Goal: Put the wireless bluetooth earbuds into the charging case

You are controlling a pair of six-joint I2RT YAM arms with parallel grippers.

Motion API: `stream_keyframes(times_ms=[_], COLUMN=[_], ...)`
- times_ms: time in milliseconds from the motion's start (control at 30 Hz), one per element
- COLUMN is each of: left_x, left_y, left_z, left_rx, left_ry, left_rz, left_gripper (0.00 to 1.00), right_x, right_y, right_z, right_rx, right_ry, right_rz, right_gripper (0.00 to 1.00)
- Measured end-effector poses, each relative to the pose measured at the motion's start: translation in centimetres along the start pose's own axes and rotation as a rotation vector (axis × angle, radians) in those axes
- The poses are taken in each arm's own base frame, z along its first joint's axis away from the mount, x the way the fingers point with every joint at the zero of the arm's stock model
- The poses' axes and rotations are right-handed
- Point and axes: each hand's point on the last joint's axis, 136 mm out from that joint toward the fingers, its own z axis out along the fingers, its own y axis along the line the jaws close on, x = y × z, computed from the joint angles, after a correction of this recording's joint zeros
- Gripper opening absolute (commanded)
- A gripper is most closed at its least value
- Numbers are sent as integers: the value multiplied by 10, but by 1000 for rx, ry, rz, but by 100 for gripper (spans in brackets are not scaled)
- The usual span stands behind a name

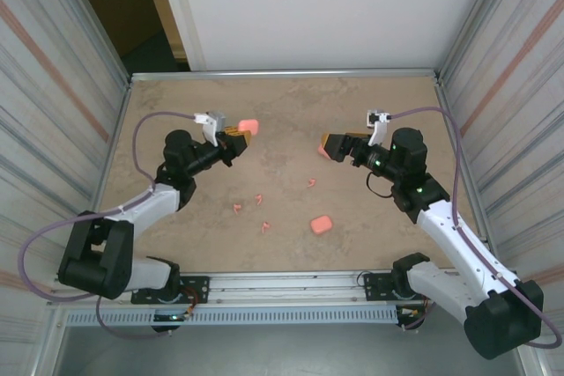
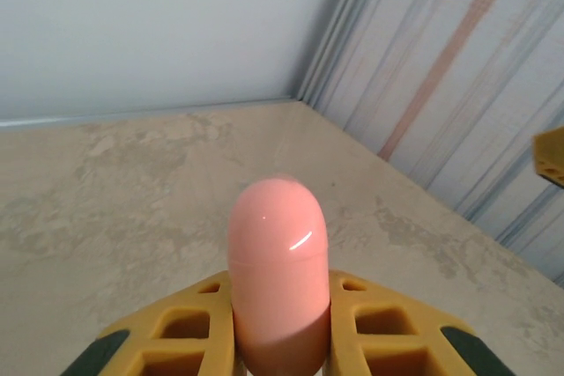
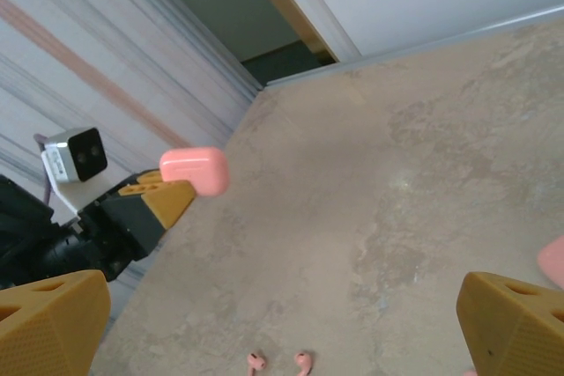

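**Left claw holds a case up, right claw is wide open**

The brown table (image 1: 176, 112) is the biggest thing here. On it stand two arms, the left arm (image 1: 150, 204) and the right arm (image 1: 441, 217). They reach in toward each other over the middle of the table.

The left claw (image 1: 236, 138) is squeezed tight on a pink case (image 1: 248, 124). The case sticks out past the yellow fingers (image 2: 185, 332) and is up off the table. Its lid looks shut, with only a thin line going round it.

The right claw (image 3: 282, 323) is open as wide as it goes, and nothing sits between its fingers. It points across at the left claw. A pink bit (image 3: 553, 261) shows just beside one finger, and I cannot tell what it is.

A second case (image 1: 321, 224) lies flat on the table, near the front.

The smallest things are the earbuds (image 1: 237, 208). They lie loose on the table between the two arms, well apart from the held case. Two of them show under the right claw (image 3: 256, 362).

I think the job is at its start, because no earbud is in a case yet. Next, the lid has to come open. Then the right claw must go down and pinch one tiny earbud very gently. That is hard, since the earbuds are so small and could slip away.
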Motion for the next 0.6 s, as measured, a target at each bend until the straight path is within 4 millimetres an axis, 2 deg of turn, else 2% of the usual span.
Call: stream_keyframes(times_ms=[300, 600], left_x=[11, 45], left_y=[42, 66], left_z=[7, 24], left_rx=[-88, -113], left_ry=[73, 194], left_rz=[-75, -168], left_gripper=[0, 0], right_x=[2, 7], right_y=[-8, -17], right_z=[0, 3], right_rx=[38, 71], right_ry=[4, 20], right_rz=[9, 18], right_gripper=[100, 100])
